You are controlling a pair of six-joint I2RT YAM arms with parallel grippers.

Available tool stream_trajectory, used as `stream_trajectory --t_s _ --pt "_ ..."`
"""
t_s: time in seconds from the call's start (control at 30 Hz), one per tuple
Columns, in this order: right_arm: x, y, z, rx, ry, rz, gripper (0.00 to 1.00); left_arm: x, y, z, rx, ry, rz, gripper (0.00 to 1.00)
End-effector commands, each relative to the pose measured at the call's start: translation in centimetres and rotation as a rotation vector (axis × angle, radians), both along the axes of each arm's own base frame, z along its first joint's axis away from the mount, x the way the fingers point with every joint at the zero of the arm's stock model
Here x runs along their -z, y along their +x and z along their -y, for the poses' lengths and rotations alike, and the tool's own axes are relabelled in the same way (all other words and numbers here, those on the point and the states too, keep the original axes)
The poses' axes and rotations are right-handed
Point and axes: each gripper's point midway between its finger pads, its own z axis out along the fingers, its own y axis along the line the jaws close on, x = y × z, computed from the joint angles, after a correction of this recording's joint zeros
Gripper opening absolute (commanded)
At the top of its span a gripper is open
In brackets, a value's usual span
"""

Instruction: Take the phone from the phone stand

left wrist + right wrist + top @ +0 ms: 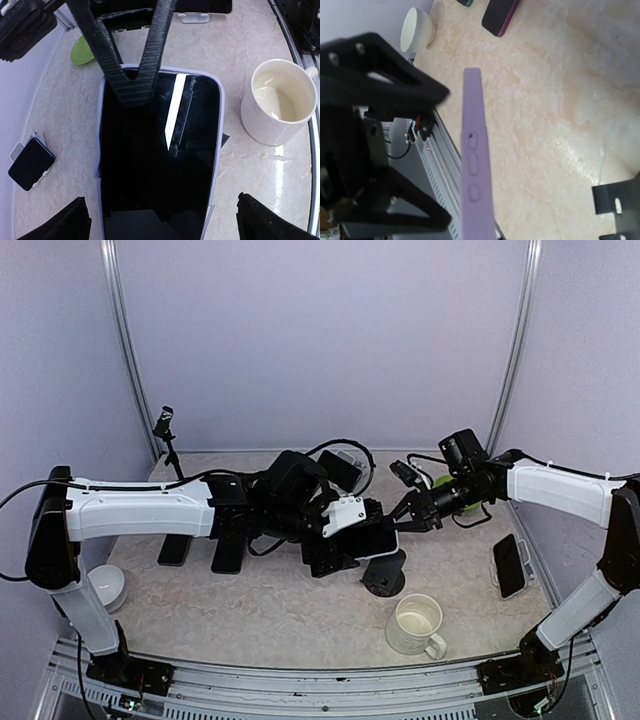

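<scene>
Where the two arms meet at mid-table in the top external view, the phone, in a lavender case, lies screen-up just above the black phone stand; whether it touches the stand cannot be told. The left gripper hangs over the phone from the left, and the right gripper meets the phone's right-hand end. A white mug stands near the stand, toward the near edge, and a second phone lies well apart at the right. In the left wrist view, the phone fills the centre. The left gripper's fingers are spread wide, one on each side of the phone and apart from its edges. The right gripper has its jaws drawn nearly together, pinching the phone's upper edge. The mug stands just beside the phone on the marbled table. In the right wrist view, the phone shows edge-on with its side buttons visible, above the table.
</scene>
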Motion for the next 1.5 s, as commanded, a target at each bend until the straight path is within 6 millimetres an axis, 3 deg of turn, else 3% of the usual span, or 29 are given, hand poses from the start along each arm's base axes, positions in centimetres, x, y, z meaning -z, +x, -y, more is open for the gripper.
stream_trajectory --t_s 0.0,0.53,0.73,0.93,1.0,1.17,1.47 --pt "-2.0 -0.2 -1.2 -0.045 0.053 0.006 0.00 0.2 -0.6 0.9 0.037 0.036 0.017 0.99" --pt "-1.1 -0.9 -2.5 -0.093 0.010 -0.054 0.00 2.5 1.0 1.2 -0.023 0.136 0.084 0.90" --pt "-0.8 -0.8 -2.7 -0.098 -0.001 -0.068 0.00 2.9 1.4 1.2 -0.040 0.161 0.098 0.76" --pt "-1.2 -0.7 -2.8 -0.103 0.008 -0.056 0.00 2.1 2.3 1.1 -0.115 0.126 0.101 0.58" --pt "-1.5 -0.6 -2.9 -0.099 0.015 -0.048 0.15 1.6 2.7 1.0 -0.151 0.100 0.083 0.55" --pt "-2.3 0.2 -2.8 -0.074 0.038 -0.026 0.38 0.8 3.3 0.5 -0.230 0.023 0.014 0.47" --pt "-3.8 3.5 -0.1 0.056 0.034 0.041 0.81 0.2 4.3 -0.5 -0.388 -0.081 -0.115 0.41"
